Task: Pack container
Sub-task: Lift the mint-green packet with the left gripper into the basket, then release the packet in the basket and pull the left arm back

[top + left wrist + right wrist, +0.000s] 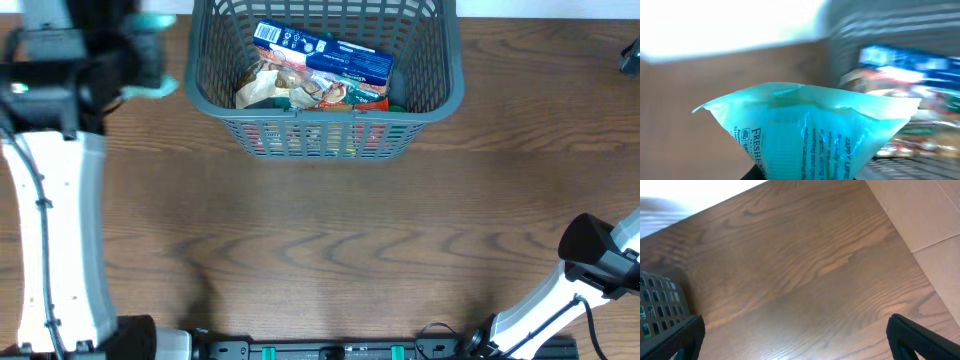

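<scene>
The left gripper (148, 62) is clamped on a teal packet (810, 130) just beside the basket (320, 135), while the right gripper (795, 332) stands wide and empty above the table (320, 230).

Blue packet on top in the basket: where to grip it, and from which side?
Probably across the short width of the blue packet near its middle, coming straight down from above: it lies long and slanted on top of the other packets, and the container walls block any sideways approach.
</scene>
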Robot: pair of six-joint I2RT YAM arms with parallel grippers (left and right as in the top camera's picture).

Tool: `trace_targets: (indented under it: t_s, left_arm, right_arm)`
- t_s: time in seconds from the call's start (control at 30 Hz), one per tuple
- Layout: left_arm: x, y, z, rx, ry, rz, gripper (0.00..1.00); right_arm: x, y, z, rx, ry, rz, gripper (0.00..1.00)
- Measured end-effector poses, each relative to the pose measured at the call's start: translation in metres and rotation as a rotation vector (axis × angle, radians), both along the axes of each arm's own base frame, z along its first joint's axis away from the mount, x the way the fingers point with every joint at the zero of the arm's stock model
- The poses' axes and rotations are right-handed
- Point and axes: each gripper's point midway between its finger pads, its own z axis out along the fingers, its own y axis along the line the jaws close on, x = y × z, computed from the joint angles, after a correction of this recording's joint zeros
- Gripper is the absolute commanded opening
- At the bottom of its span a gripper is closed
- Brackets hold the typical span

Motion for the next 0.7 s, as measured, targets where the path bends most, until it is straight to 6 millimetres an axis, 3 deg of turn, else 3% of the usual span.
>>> trace_targets:
  t_s: [0.07, 0.17, 0.23, 0.33, 0.47, 0.7]
  left_arm:
    - [0.0, -0.043, 0.013, 0.067, -0.059, -0.163, 0.06]
    - [-0.007, -0.103, 0.016, 0.166, -0.109, -0.396, 0.06]
    - [-0.009, -0.135, 0.013, 0.23, -0.14, -0.53, 0.06]
    - [-0.004, -0.166, -0.002, 0.306, -0.149, -0.66, 0.06]
    - [0.017, -0.19, -0.053, 0.364, -0.064, -0.754, 0.06]
    - [0.045, -0.199, -0.153, 0.39, 0.148, -0.808, 0.06]
  right_arm:
    - [0.0, 0.0, 0.0, 0.0, 0.0, 0.0, 0.99]
    - [0.0, 0.0, 0.0, 0.0, 0.0, 0.0, 0.99]
    - [0.0, 0.0, 0.0, 0.0, 0.0, 0.0, 0.99]
    - [0.0, 0.0, 0.0, 0.001, 0.0, 0.001, 0.99]
    - [0.001, 0.001, 0.0, 0.006, -0.003, 0.005, 0.99]
    - [0.001, 0.003, 0.0, 0.014, -0.007, 0.012, 0.99]
